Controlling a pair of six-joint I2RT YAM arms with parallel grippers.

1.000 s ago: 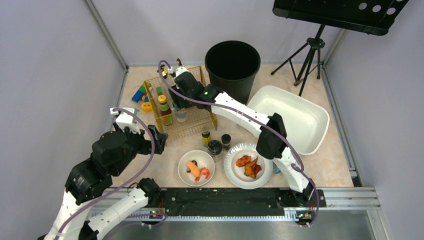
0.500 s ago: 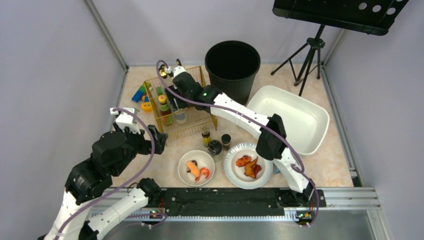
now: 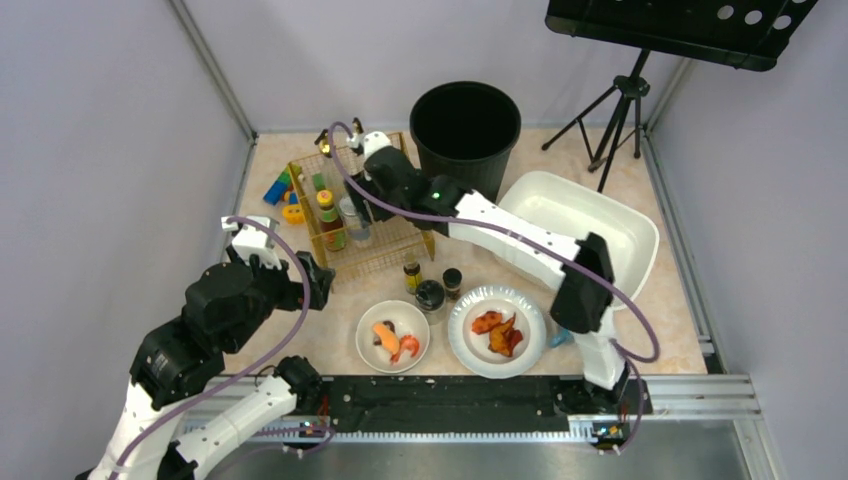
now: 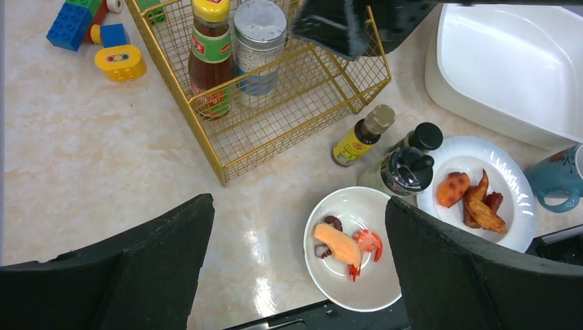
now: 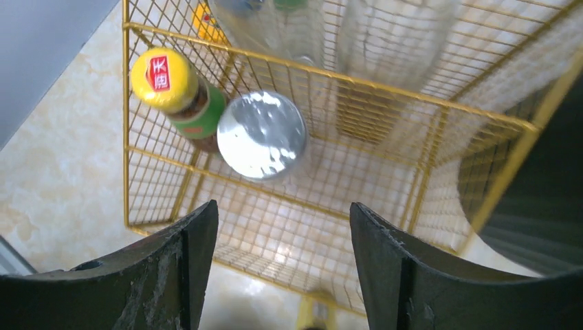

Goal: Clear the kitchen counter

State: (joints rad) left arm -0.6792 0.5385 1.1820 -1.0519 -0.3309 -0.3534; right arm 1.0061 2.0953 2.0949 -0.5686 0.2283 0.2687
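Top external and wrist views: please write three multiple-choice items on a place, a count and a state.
1. Where does the silver-lidded shaker stand? A) on a plate B) in the white tub C) in the yellow wire basket
2. How many plates on the kitchen counter hold food? A) one B) two C) four
3. How is the right gripper? A) open, empty B) shut on a bottle C) shut on a plate
Answers: 1 C, beside the sauce bottle inside the wires; 2 B, the shrimp plate and the wings plate; 3 A, its fingers stand apart, nothing between.
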